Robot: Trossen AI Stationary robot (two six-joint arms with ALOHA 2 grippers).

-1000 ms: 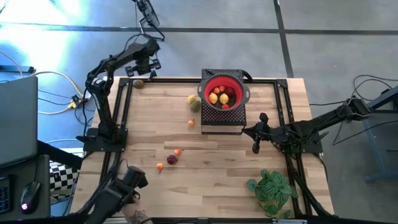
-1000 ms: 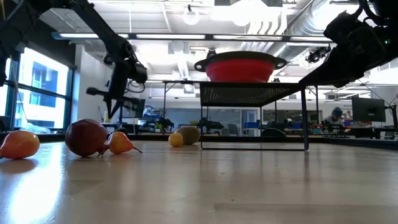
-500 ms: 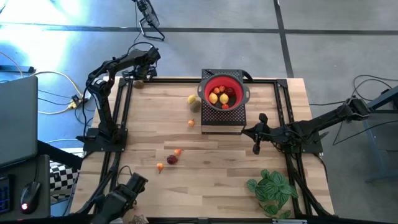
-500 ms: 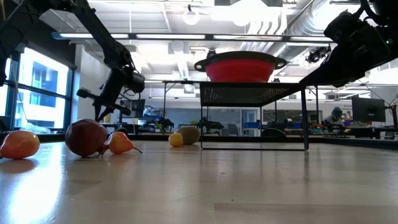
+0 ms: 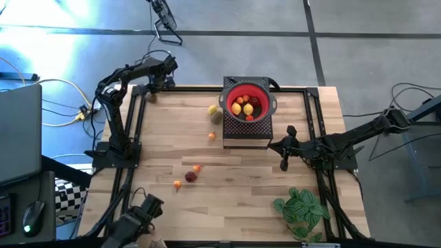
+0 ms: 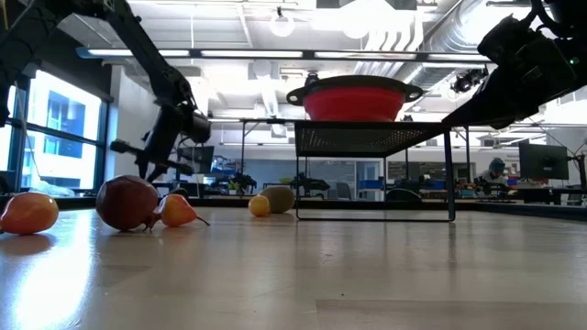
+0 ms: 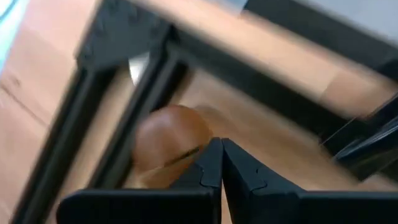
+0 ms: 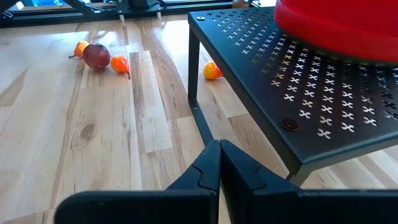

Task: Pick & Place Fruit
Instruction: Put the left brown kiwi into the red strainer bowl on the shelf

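High view: my left gripper, fingers shut and empty, hovers over a brownish fruit at the table's far-left corner; right gripper closed.

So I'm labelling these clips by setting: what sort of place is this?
Probably an open-plan lab or office: exposed ceiling ducts, rows of desks with monitors behind, and a pale wooden table with a black frame.

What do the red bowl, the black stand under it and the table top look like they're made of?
Red bowl: likely plastic or silicone, going by its even matte red with no glare. Black stand: probably painted sheet metal, thin, punched with small crosses. Table top: wood, pale planks with visible grain and knots.
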